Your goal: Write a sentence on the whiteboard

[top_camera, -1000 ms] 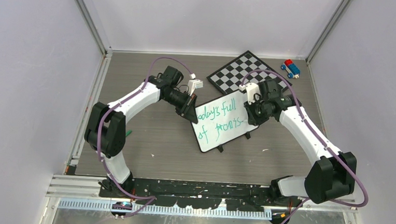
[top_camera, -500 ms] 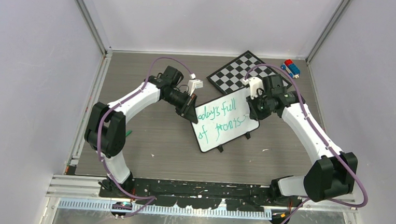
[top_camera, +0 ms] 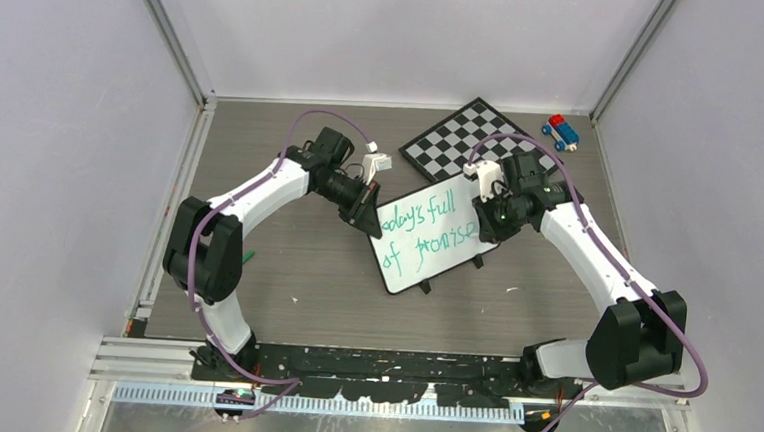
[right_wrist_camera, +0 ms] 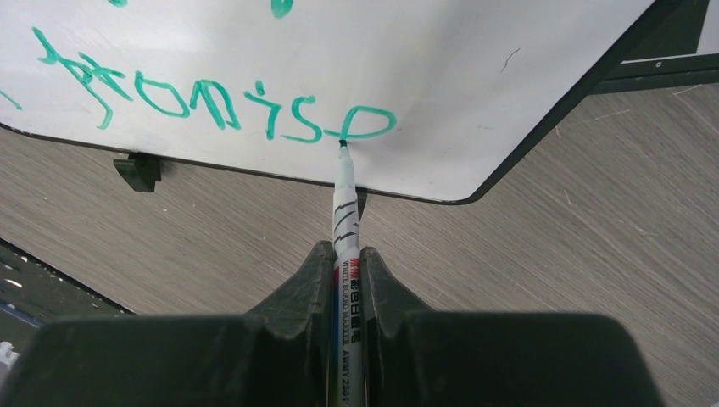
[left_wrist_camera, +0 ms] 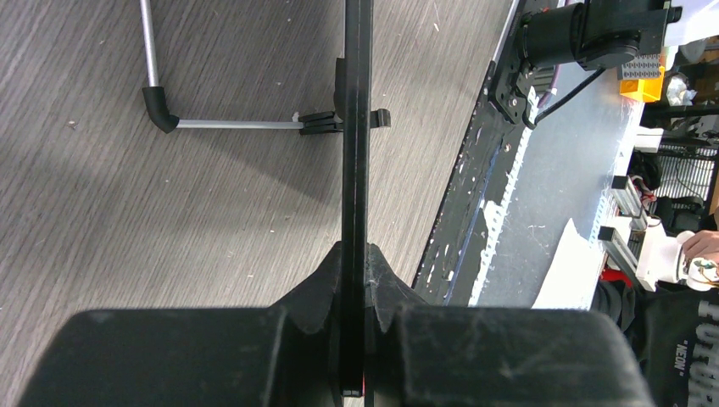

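The main risk, as I judge it, is at the pen tip: the marker (right_wrist_camera: pixel 343 203) stands at the last letter of the sentence (top_camera: pixel 427 229), where the second line runs close to the lower edge and rounded corner of the whiteboard (top_camera: pixel 437 264). A stroke carried a little too far would run off the board onto the worktop (top_camera: pixel 295 261). Too hard a push could also turn the board on its small feet. It is steadied on one side only, by the left fingers (left_wrist_camera: pixel 320 288), which are clamped tight on its thin dark edge, seen edge-on from the left wrist. If that narrow pinch slips, the writing surface shifts under the tip and the letter smears. The marker itself could slide or tilt in the right fingers (right_wrist_camera: pixel 315 275), which are closed around its barrel well back from the tip, leaving a long lever. The board lies between the two arms, just in front of the chessboard (top_camera: pixel 463 131). Its left edge is inside the left fingers, and its lower right corner is just ahead of the right fingers. The green text lies past the marker tip, which seems to touch the final letter, though contact is hard to confirm from this angle.
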Controlling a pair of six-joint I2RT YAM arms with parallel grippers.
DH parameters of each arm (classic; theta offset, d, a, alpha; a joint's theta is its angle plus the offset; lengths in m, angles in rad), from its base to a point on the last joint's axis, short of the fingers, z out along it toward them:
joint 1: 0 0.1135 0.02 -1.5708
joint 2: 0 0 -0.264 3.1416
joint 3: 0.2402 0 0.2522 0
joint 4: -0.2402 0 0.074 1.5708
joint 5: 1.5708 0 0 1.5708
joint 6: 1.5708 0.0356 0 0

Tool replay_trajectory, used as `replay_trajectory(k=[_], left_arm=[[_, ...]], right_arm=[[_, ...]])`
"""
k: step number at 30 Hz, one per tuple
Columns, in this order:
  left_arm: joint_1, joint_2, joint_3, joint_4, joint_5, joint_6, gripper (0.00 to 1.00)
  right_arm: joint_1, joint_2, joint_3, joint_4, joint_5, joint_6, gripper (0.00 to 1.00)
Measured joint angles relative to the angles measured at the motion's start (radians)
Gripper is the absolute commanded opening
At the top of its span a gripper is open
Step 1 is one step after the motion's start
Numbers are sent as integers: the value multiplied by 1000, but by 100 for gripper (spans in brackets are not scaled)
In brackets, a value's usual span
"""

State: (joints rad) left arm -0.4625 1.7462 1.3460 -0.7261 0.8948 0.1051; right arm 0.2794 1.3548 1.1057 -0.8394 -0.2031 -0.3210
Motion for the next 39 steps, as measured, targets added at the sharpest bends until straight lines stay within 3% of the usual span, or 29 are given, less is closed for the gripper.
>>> replay_trajectory(k=[39], left_arm=[[0, 0, 0, 0, 2, -4, 0]], right_arm=[[-13, 32, 24, -13, 106, -47, 0]])
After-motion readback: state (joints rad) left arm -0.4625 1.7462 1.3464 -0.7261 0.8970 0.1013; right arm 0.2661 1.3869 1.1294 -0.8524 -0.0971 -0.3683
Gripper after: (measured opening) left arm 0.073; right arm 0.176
